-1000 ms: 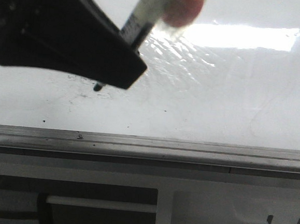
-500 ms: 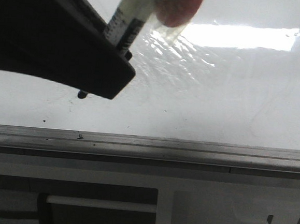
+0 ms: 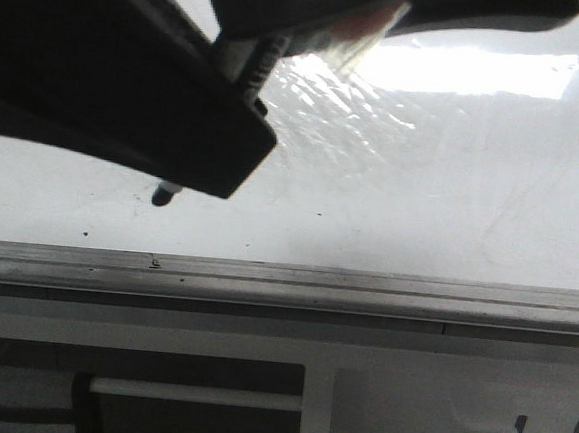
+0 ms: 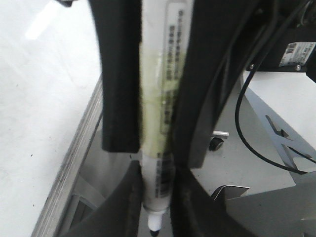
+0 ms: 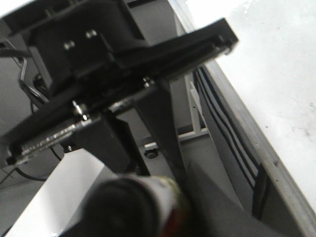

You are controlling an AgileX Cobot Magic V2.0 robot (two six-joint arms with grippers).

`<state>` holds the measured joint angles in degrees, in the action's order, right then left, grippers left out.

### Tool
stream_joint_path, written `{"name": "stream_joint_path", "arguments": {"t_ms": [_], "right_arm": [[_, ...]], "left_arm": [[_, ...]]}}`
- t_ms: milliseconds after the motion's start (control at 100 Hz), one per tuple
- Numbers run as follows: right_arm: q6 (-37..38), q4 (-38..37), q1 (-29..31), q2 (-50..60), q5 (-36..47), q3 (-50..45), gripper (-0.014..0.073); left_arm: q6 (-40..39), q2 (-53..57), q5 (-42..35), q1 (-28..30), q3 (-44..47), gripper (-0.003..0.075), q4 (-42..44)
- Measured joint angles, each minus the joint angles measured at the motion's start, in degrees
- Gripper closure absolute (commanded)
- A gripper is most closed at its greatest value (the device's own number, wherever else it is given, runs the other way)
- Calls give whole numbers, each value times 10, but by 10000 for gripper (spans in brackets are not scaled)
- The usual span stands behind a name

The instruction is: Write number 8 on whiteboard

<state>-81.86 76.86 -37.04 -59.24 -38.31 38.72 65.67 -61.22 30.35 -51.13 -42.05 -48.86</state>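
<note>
Two black grippers: left gripper (image 4: 158, 197) pinching a white tape-wrapped marker (image 4: 160, 108) above the glossy white whiteboard (image 3: 442, 188); right gripper's (image 3: 386, 8) finger state indiscernible.

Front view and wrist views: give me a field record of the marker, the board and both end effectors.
marker: white barrel, dark tip pointing at the whiteboard
left end effector: shut on the marker
right end effector: at the marker's upper end; grip unclear
tip contact: cannot tell
number 8: no figure visible, only small black specks
whiteboard: glossy, bright glare, grey metal rail along near edge
</note>
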Motion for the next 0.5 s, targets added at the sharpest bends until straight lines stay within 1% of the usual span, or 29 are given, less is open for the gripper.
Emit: {"name": "stream_joint_path", "arguments": {"t_ms": [40, 90, 210, 250, 300, 410, 500], "right_arm": [[0, -1, 0, 0, 4, 0, 638], [0, -1, 0, 0, 5, 0, 635], [0, 5, 0, 3, 19, 0, 635], [0, 6, -1, 7, 28, 0, 634], [0, 8, -1, 19, 46, 0, 634], [0, 1, -5, 54, 87, -1, 634], [0, -16, -12, 101, 131, -17, 634]], "left_arm": [[-1, 0, -3, 0, 0, 676, 0], [-1, 0, -3, 0, 0, 594, 0], [4, 4, 2, 0, 0, 313, -6], [4, 9, 2, 0, 0, 249, -9], [4, 20, 2, 0, 0, 226, -10], [-22, 63, -11, 0, 0, 229, -10], [-51, 118, -29, 10, 1, 263, -10]]}}
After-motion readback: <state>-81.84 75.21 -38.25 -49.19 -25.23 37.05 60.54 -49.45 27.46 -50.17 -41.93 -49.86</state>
